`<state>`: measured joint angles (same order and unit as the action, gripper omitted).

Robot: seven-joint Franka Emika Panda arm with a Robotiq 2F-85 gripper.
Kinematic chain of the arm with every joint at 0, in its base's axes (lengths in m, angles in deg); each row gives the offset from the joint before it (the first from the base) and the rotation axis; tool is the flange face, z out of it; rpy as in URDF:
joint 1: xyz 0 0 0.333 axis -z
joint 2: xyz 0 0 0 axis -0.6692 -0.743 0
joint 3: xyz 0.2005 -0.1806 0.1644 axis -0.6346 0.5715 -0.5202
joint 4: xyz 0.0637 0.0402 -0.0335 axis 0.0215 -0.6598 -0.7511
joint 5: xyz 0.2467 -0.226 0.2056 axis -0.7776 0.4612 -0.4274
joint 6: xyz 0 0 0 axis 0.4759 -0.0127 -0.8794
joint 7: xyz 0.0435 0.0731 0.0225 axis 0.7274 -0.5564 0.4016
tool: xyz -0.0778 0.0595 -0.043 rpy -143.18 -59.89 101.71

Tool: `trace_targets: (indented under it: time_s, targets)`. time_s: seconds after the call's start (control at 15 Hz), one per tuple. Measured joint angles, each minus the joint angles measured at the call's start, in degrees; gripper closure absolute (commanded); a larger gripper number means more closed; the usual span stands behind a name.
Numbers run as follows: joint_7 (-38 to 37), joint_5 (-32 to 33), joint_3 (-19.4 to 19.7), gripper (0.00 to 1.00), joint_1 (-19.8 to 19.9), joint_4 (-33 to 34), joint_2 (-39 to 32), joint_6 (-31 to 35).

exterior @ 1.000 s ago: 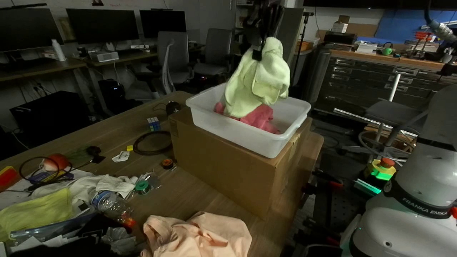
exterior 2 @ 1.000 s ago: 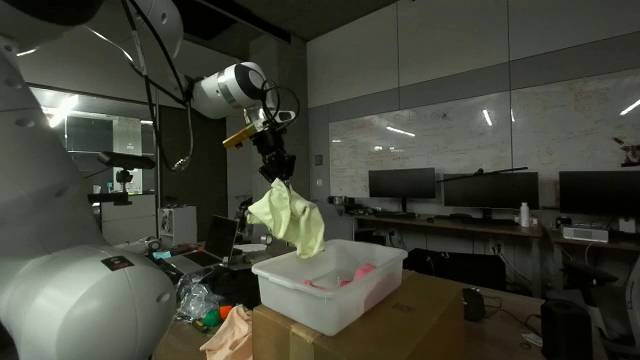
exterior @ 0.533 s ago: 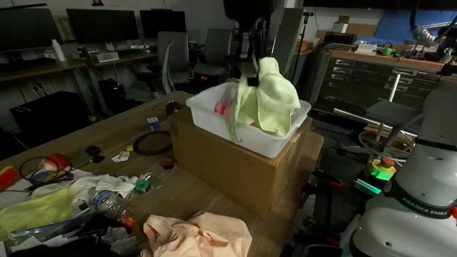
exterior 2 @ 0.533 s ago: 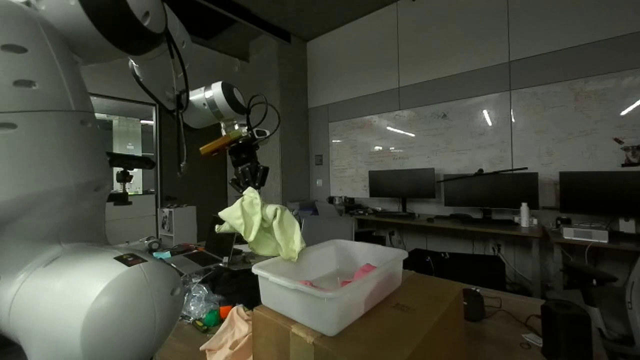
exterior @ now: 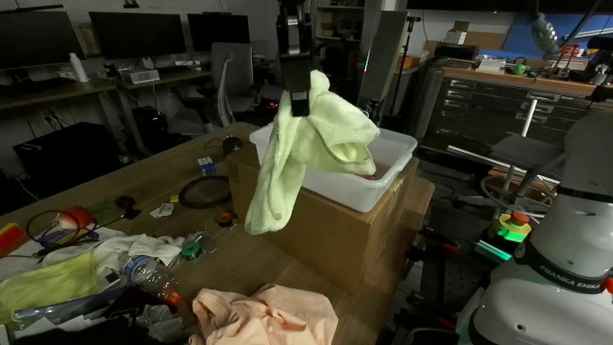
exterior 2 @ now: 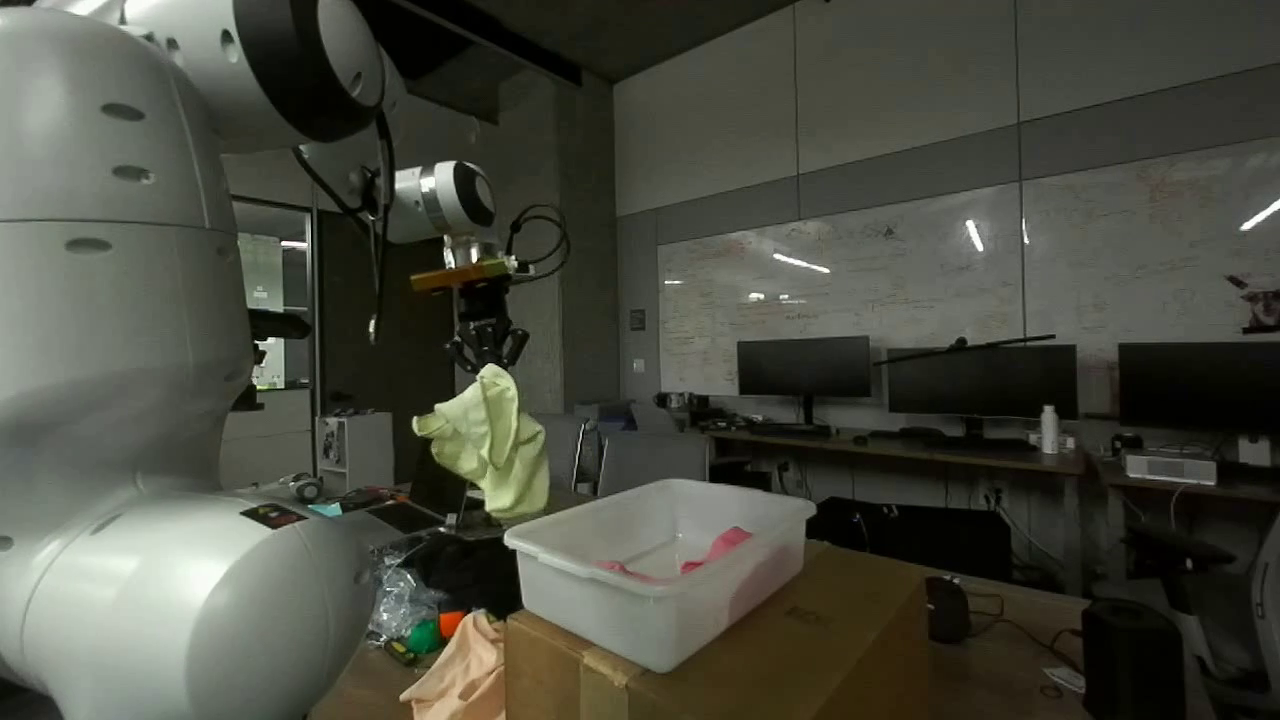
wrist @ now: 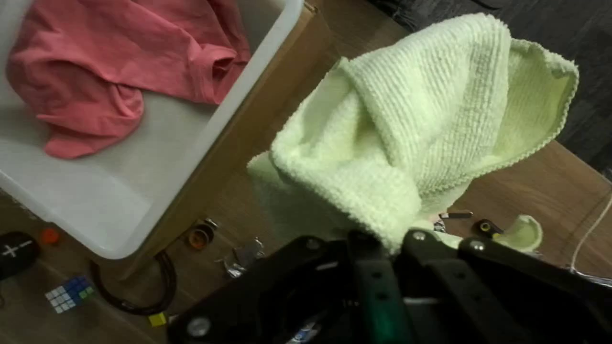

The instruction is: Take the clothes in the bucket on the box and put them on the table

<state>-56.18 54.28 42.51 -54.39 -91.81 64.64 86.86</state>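
While the white plastic tub (exterior 2: 600,620) is resting on the cardboard box (exterior: 330,239), the box is standing on the wooden table (exterior: 254,266), near one edge. Inside the tub, the pink-red garment (wrist: 119,62) is lying crumpled on the bottom. The peach-orange garment (exterior: 273,316) is lying in folds on the table, near the box. Smaller articles are crowding the tabletop: a puzzle cube (exterior: 206,166), a coiled black cable (wrist: 170,279) and an orange-and-black roll (exterior: 224,220) are lying near the box, while a green tape roll (exterior: 191,251), a clear plastic bottle (exterior: 148,275) and a white cloth (exterior: 155,247) are lying farther off. A red-topped emergency stop (exterior: 512,226) is sitting near the base of the Panda arm (exterior: 572,235). The tub's raised rim and the box's upright side are forming the nearest obstructions to the load. In the wrist view, the pale yellow-green towel (wrist: 406,129) is hanging outside that rim, with tabletop and dark floor (wrist: 564,28) showing beyond it. The black Robotiq gripper (exterior 2: 489,366) is pinching a bunched part of the towel, its jaws closed tight on the fabric, and one long end is hanging lower than the rest. The arm is reaching outward, bent at the wrist, with the gripper pointing downward from above the tub's height.
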Motion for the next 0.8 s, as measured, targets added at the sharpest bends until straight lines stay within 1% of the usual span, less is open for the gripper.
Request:
trace_targets:
  time_s: [0.07,0.13,0.2,0.27,0.4,0.67,0.8]
  targets:
    - [1.41,-1.30,0.36,0.91,-0.03,0.83,-0.66,0.08]
    - [2.67,-2.31,0.66,0.66,-0.05,1.59,-1.40,0.08]
    - [3.74,-2.81,0.84,0.66,-0.09,2.27,-2.25,-0.08]
    - [4.64,-2.85,0.88,0.62,-0.14,2.83,-3.19,-0.39]
    - [5.67,-2.09,0.83,0.47,-0.64,3.59,-5.30,-1.50]
    - [5.89,4.19,0.42,0.16,-3.13,4.31,-9.68,-3.92]
    - [5.89,6.64,0.43,0.03,-4.04,4.34,-11.12,-4.19]
